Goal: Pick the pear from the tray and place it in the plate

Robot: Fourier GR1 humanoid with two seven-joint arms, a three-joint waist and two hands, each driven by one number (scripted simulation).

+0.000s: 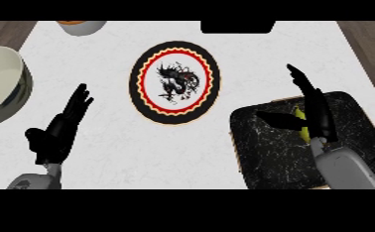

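Round plate [174, 82] with black rim, red-and-yellow scalloped ring and white centre bearing a black-and-red figure; square black tray [282, 151] veined white (marble-like); yellow-green pear [301, 122]; white speckled counter [110, 142].

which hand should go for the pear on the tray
Right. The right hand already hangs over the tray beside the pear; the left hand rests open across the counter.

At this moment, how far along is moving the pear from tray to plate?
Nothing looks done: the round black-and-red patterned plate holds no fruit. In hand: the right hand is over the dark marbled square tray, covering most of the yellow-green pear; whether it grips it cannot be told. Left: lifting, carrying and placing. The open left hand rests at lower left.
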